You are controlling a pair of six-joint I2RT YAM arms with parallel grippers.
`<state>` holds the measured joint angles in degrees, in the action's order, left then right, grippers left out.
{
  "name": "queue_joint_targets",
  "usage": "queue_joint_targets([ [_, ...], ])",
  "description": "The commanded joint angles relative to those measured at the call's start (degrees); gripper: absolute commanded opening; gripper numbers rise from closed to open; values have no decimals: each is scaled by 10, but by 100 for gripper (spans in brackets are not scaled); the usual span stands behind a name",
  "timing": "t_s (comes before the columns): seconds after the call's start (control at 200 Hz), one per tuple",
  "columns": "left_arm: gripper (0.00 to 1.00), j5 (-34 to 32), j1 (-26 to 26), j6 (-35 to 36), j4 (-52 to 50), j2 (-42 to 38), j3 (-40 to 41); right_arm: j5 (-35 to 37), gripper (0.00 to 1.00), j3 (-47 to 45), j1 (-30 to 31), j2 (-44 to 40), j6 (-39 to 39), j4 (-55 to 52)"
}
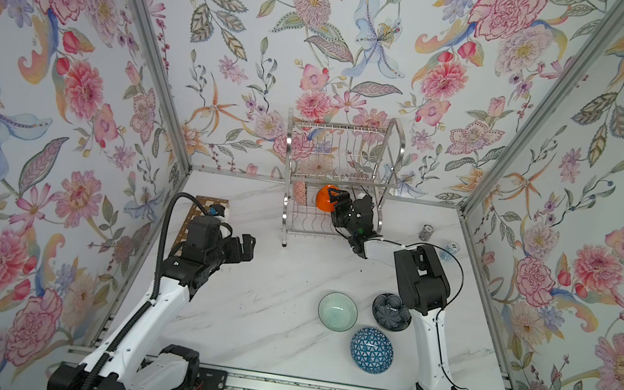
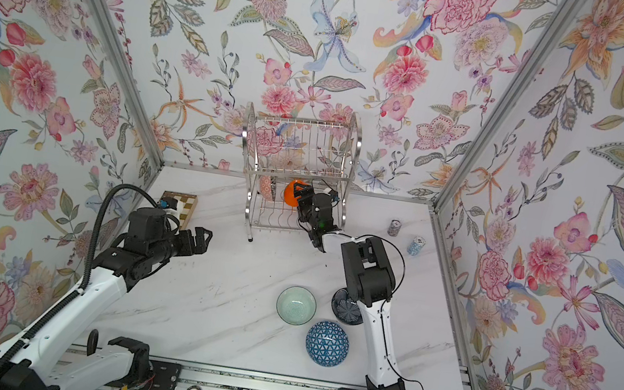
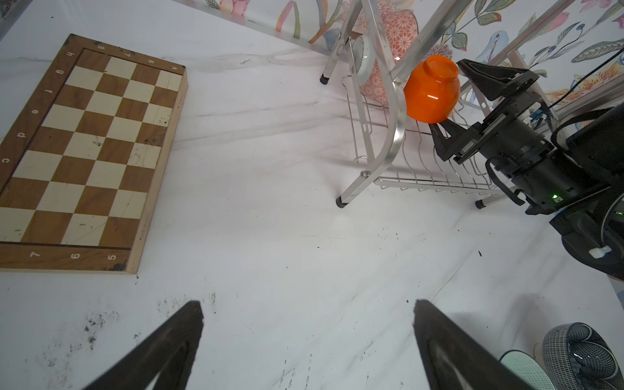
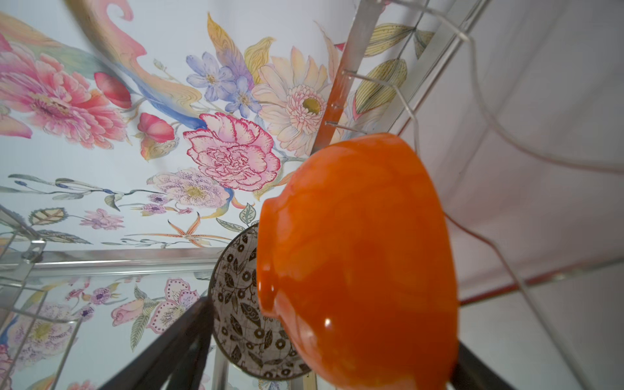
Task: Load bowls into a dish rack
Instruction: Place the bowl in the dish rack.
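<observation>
Orange bowl [image 4: 354,263], floral bowl [image 4: 241,304] in rack [image 3: 398,135]

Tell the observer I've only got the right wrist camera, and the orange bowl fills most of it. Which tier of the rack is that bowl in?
Observer: The orange bowl is on its side in the lower tier of the dish rack, under the top tier.
Operator: How many bowls are left on the table?
Observer: Three: the mint green bowl, the navy bowl and the blue triangle bowl, grouped on the near side.
Operator: Where is the left gripper?
Observer: The left gripper is open and empty above the table, between the chessboard and the rack.
</observation>
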<state>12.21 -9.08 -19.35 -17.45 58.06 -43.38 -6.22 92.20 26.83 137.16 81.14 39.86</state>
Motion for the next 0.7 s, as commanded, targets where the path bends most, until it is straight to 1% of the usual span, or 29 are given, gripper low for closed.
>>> queue_joint_targets([
  [0.0, 99, 2, -6, 8, 4, -10, 9, 21, 83, 2, 11, 40, 40, -64],
  [0.135, 99, 3, -8, 8, 4, -11, 9, 34, 77, 3, 10, 40, 45, -75],
  [0.24, 99, 4, -7, 8, 4, -11, 8, 35, 65, 5, 10, 40, 33, -81],
  [0.38, 99, 5, -8, 8, 4, -11, 9, 38, 59, 9, 12, 35, 3, -103],
  [0.541, 99, 6, -9, 8, 5, -11, 10, 42, 57, 15, 15, 26, -42, -127],
  [0.696, 99, 5, -9, 8, 4, -10, 10, 55, 57, 30, 19, 11, -113, -178],
])
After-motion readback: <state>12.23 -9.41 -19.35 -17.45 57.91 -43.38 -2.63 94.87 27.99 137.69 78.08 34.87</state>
